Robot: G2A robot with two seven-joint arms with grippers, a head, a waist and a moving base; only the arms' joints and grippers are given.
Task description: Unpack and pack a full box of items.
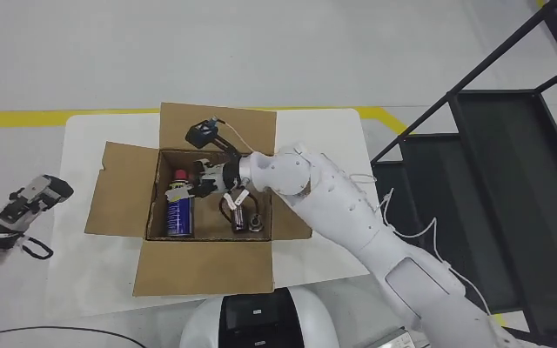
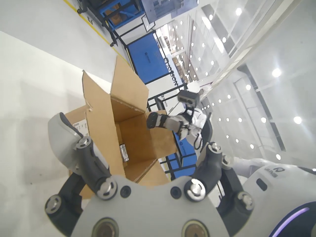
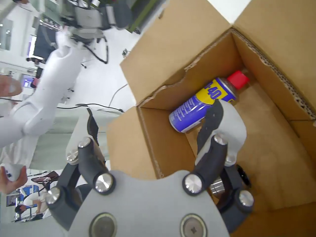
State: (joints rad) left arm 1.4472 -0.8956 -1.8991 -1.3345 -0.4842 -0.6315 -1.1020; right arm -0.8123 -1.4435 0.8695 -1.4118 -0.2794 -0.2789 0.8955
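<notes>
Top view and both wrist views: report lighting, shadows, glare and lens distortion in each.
Top view: even overhead light with soft shadows; the inside of the box is darker than its flaps. Left wrist view: ceiling lamps blow out into white spots, and the wide lens seems to curve the roof beams. Right wrist view: flat light, no glare on the can, box floor evenly lit.

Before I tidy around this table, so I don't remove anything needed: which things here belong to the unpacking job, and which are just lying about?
Belongs to the job: cardboard box; spray can lying in it; small metal thing also in it; right pincer, open over the box.
Just about: black stairs beside the table; yellow floor line.
</notes>
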